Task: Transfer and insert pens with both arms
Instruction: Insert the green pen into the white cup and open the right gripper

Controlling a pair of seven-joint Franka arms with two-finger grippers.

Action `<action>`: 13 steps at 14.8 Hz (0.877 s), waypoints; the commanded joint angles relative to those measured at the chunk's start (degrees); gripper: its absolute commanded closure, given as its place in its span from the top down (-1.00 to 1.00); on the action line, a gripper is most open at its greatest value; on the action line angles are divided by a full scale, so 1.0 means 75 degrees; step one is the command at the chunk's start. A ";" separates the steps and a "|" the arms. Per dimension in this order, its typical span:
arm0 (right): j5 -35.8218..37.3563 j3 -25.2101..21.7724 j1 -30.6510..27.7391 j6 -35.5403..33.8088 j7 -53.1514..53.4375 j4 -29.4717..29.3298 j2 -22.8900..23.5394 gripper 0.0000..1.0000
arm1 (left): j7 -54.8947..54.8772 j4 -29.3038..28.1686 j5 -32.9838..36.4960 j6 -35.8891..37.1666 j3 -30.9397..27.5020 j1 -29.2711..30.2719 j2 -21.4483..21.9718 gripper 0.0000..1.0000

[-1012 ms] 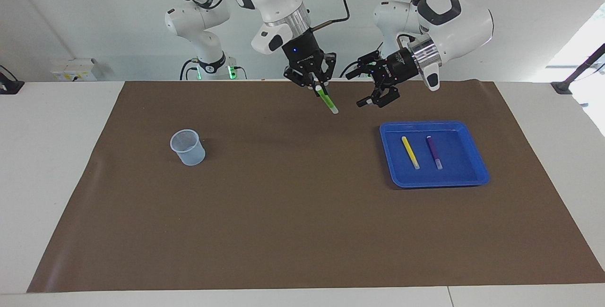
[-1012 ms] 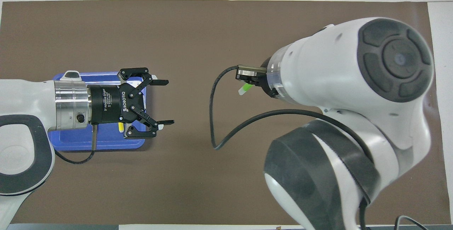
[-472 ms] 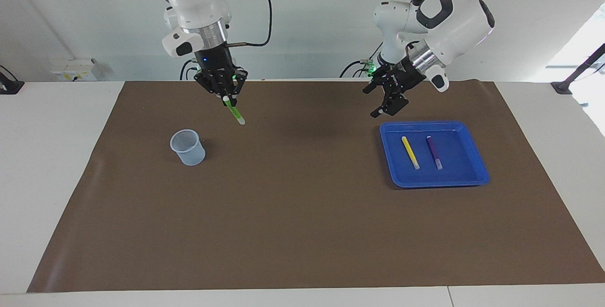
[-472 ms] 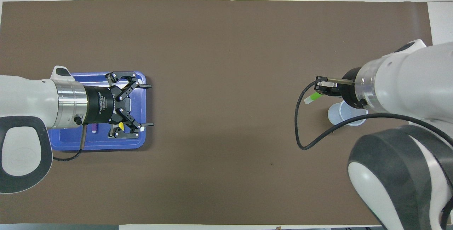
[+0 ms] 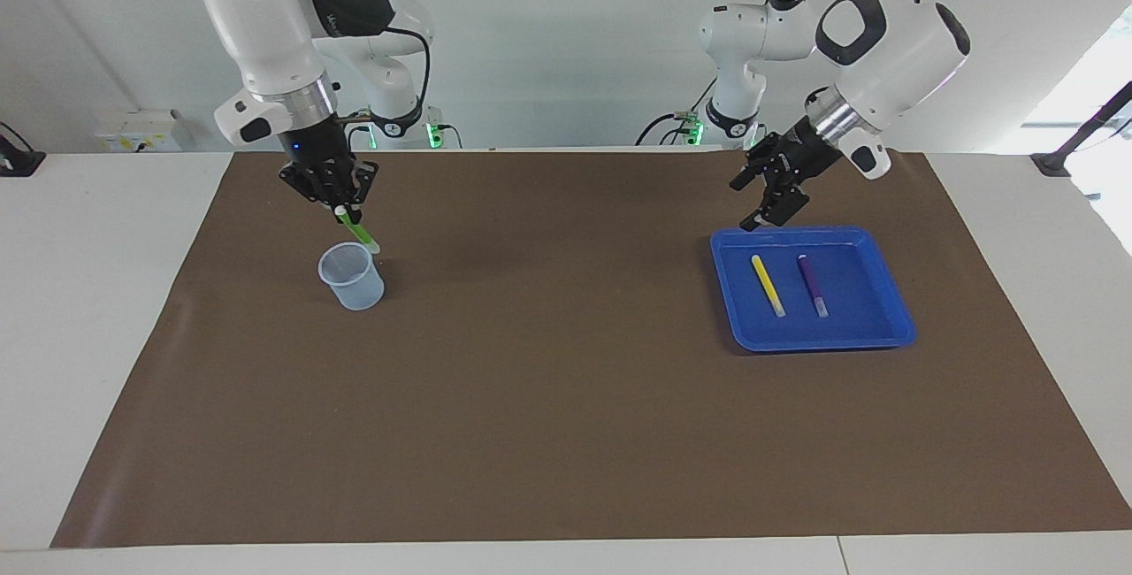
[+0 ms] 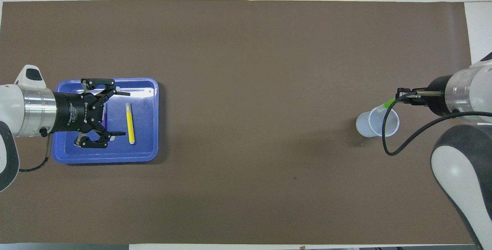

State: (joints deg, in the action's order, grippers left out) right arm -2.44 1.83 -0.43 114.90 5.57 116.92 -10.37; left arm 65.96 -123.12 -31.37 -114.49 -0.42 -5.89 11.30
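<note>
My right gripper [image 5: 340,206] is shut on the green pen [image 5: 357,233], which hangs tilted with its pale end down. That end is just above the rim of the clear plastic cup [image 5: 351,275], on the rim's side away from the robots. From overhead, the green pen [image 6: 385,105] reaches over the cup [image 6: 377,123] from the right gripper [image 6: 400,96]. My left gripper [image 5: 768,205] hangs open over the middle of the blue tray [image 5: 814,232]. The yellow pen [image 5: 768,285] and the purple pen [image 5: 813,286] lie side by side in it. Overhead, the left gripper [image 6: 123,113] covers most of the purple pen, beside the yellow pen [image 6: 130,123].
A brown mat [image 5: 566,380] covers the table, with the tray [image 6: 146,142] at the left arm's end and the cup at the right arm's end. The green-lit bases of my own two white arms stand at the robots' edge of the table.
My right gripper has carried the green pen from mid-table toward the right arm's end, down to the cup's rim. The open left gripper has drawn back toward its own end, over the tray.
</note>
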 commanded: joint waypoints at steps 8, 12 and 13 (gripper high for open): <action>0.0103 0.0108 -0.0622 0.1192 -0.1140 0.1707 -0.0598 -1.00 | -0.6339 -0.0189 0.1743 -0.0086 0.0033 0.1266 -0.0989 1.00; 0.0103 0.0108 -0.0610 0.2058 -0.1176 0.2211 -0.0469 -1.00 | -0.8741 -0.0212 0.2868 -0.0671 0.0033 0.1255 -0.1645 1.00; 0.0103 0.0108 -0.0610 0.2118 -0.1234 0.2212 -0.0376 -1.00 | -0.9293 -0.0247 0.2975 -0.0893 0.0033 0.1255 -0.1798 1.00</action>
State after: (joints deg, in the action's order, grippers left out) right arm -2.44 2.61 -4.83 128.33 -1.97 131.88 -13.48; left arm 4.36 -124.52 -12.02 -118.01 -0.51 3.29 -0.14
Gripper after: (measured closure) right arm 0.824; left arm 0.000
